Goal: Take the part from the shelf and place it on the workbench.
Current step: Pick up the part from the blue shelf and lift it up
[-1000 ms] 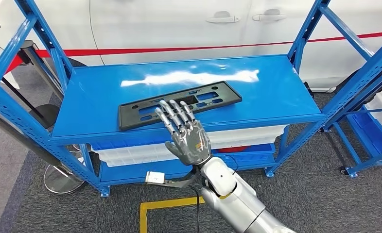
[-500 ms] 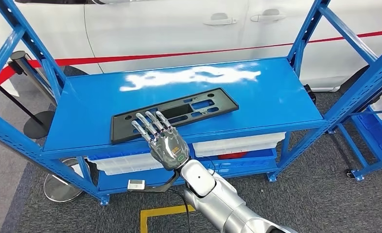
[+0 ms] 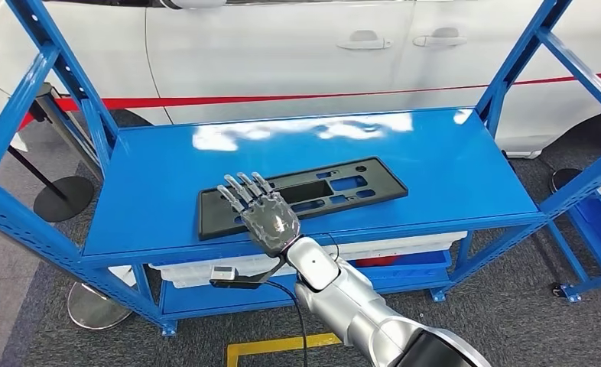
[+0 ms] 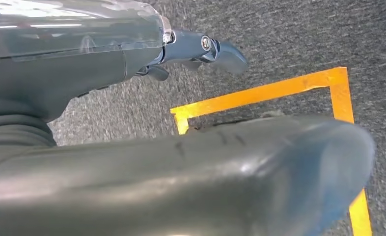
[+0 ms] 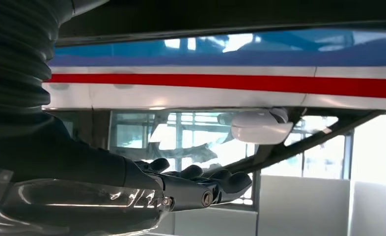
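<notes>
The part is a long black plastic plate [image 3: 336, 183] with several cut-outs. It lies flat on the top board of the blue shelf [image 3: 450, 160], near the front edge. My right hand [image 3: 263, 214] reaches over that edge, back upward and fingers spread, above the plate's left half; whether it touches the plate I cannot tell. In the right wrist view the right hand [image 5: 201, 189] has its fingers stretched out with nothing in them. My left hand [image 4: 206, 49] hangs over the grey floor, holding nothing, thumb and fingers apart.
A white car [image 3: 282, 53] behind a red barrier tape stands right behind the shelf. White bins [image 3: 404, 245] sit on the lower board. Blue uprights [image 3: 511, 69] frame both ends. A stanchion base [image 3: 62, 197] stands at the left, and yellow floor tape [image 3: 274, 348] lies in front.
The head view has shifted a little. My right hand has slid from the middle of the plate toward its left half and sits lower over the shelf's front edge. The plate has not moved.
</notes>
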Robot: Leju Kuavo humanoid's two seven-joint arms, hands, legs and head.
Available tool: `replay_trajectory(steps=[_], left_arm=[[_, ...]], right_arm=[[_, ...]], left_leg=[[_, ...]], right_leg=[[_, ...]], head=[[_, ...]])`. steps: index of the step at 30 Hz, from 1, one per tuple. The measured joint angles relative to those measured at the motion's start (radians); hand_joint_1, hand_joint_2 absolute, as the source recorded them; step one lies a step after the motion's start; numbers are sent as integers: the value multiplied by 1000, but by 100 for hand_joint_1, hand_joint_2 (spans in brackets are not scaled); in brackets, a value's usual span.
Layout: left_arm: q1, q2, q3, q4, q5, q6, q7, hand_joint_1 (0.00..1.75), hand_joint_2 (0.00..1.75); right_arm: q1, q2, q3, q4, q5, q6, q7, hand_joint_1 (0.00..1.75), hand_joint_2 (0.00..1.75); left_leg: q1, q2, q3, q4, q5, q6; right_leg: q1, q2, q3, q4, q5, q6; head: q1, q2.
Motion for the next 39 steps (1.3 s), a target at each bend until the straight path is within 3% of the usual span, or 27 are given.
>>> replay_trajectory(steps=[1,2,4,6,8,10,11,14,15,16,17,19,20,22,25,27,29,30,31,32,35,37,39], left_arm=[[1,0,1,0,0,-3,0,0,0],[2,2,1,0,-2,-6,0,0,0],[1,5,1,0,-11,-15,0,0,0],[-2,11,-1,0,-24,-24,4,0,0],[-3,19,-6,0,-34,-33,8,0,0],[-2,29,-12,0,-39,-37,9,0,0],[-3,32,-15,-1,-41,-37,10,0,0],[-7,41,-23,-1,-48,-38,8,0,0],[-8,44,-26,-1,-52,-41,7,0,0],[-7,46,-30,-1,-57,-45,5,0,0],[-7,50,-35,-1,-64,-50,3,0,0],[-9,55,-49,-1,-81,-62,-1,0,0],[-12,56,-56,-1,-88,-67,-2,0,0],[-15,57,-70,-1,-98,-73,-2,0,0],[-22,58,-87,-1,-103,-79,2,0,0],[-30,59,-97,-1,-104,-84,3,0,0],[-34,60,-102,-1,-104,-86,4,0,0],[-34,60,-104,-1,-104,-86,4,0,0],[-33,60,-106,-1,-104,-87,5,0,0],[-33,60,-108,-1,-104,-86,6,0,0],[-34,59,-119,-1,-108,-84,12,0,0],[-33,58,-126,-1,-112,-83,18,0,0],[-33,58,-131,-1,-118,-81,26,0,0]], right_arm=[[0,0,0,12,14,0,24,0,175],[-1,0,0,22,35,1,54,0,175],[-5,-2,0,40,84,13,119,0,175],[-12,-10,1,52,124,57,180,0,175],[-19,-28,7,54,143,118,230,0,175],[-29,-47,12,50,147,157,255,0,175],[-36,-53,14,48,148,166,258,20,175],[-47,-67,21,46,148,215,287,147,175],[-48,-75,23,45,148,243,303,171,175],[-51,-85,23,42,148,275,319,175,175],[-55,-97,21,38,148,308,332,175,175],[-65,-128,7,24,148,366,353,175,175],[-68,-145,-5,16,148,386,360,175,175],[-68,-177,-32,-2,148,407,363,175,175],[-53,-218,-96,-50,146,414,345,175,175],[-36,-239,-150,-87,145,408,324,175,175],[-20,-251,-191,-116,146,400,308,175,175],[-10,-256,-206,-129,144,394,301,175,175],[1,-259,-219,-142,141,385,293,175,175],[13,-261,-232,-157,136,375,285,175,175],[66,-265,-286,-235,111,339,253,175,175],[118,-264,-328,-317,80,313,222,175,175],[183,-263,-368,-426,21,293,176,175,175]], left_leg=[[-3,-1,9,0,-6,1],[-6,-3,20,0,-13,1],[-10,-4,39,0,-26,-1],[-13,-5,47,-2,-37,-9],[-15,-5,50,3,-37,-22],[-15,-2,51,25,-49,-33],[-14,0,40,51,-70,-37],[-8,1,-49,217,-156,-50],[-6,2,-75,256,-167,-53],[-4,2,-87,262,-159,-55],[-3,2,-80,232,-131,-55],[-1,2,-33,103,-53,-53],[-2,2,-14,49,-34,-49],[-6,2,-1,5,-21,-34],[-5,3,2,-3,2,-8],[-3,4,4,-11,11,4],[-5,4,3,-12,11,9],[-5,4,3,-12,11,9],[-6,4,3,-11,9,9],[-6,3,5,-11,8,9],[-8,0,11,-9,0,2],[-11,-2,11,-9,-5,-6],[-11,-3,13,-11,-8,-16]], right_leg=[[2,0,-12,-13,23,-5],[6,0,-5,-60,67,-12],[18,-1,33,-198,170,-33],[29,-1,55,-279,200,-50],[30,0,61,-292,195,-57],[24,0,76,-303,208,-64],[22,0,82,-305,209,-68],[19,1,86,-307,206,-73],[19,1,86,-307,205,-73],[19,1,87,-307,204,-72],[18,1,89,-306,203,-70],[16,0,93,-303,200,-63],[17,-1,93,-301,199,-58],[19,-2,89,-299,200,-46],[17,1,83,-292,195,-27],[14,1,52,-224,152,-16],[13,1,-12,-93,91,-7],[12,1,-40,-40,74,-4],[11,0,-52,-20,77,-3],[11,0,-44,-38,97,-4],[14,-2,52,-234,188,-18],[20,-5,86,-304,202,-27],[21,-5,89,-310,199,-36]], head=[[0,0],[0,0],[0,0],[1,0],[1,0],[1,0],[1,0],[0,0],[0,0],[0,0],[0,0],[0,0],[0,0],[0,0],[0,0],[1,0],[1,0],[1,0],[1,0],[1,0],[1,0],[1,0],[1,0]])
